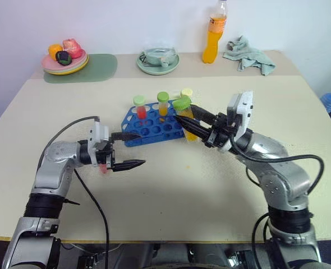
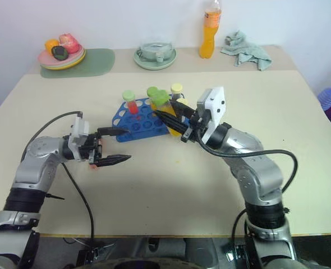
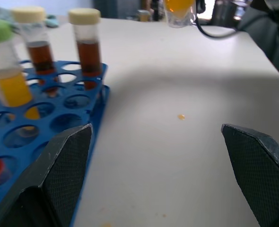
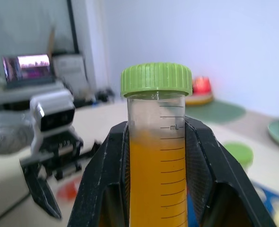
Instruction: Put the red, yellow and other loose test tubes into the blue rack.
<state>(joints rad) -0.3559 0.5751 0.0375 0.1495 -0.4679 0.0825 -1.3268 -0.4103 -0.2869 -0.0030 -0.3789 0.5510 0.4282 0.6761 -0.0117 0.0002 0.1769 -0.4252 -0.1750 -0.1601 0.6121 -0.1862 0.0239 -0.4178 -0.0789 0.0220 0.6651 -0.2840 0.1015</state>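
The blue rack (image 1: 152,128) lies mid-table. In it stand a red tube with a light-green cap (image 1: 140,107), a yellow tube with a green cap (image 1: 163,104) and two dark brown tubes with pale-yellow caps (image 3: 85,47). My right gripper (image 1: 185,115) is shut on another yellow tube with a green cap (image 4: 157,142), holding it tilted above the rack's right end. My left gripper (image 1: 138,149) stands open and level by the rack's near-left corner, nothing between its fingers (image 3: 64,165). Its upper fingertip reaches the rack's edge.
Along the far edge stand an orange drink bottle (image 1: 213,39), a green plate (image 1: 157,66) with a cup, stacked plates (image 1: 64,66) with toy fruit on a green mat (image 1: 98,68), and a crumpled cloth (image 1: 249,57). A small reddish thing (image 1: 102,167) lies under my left wrist.
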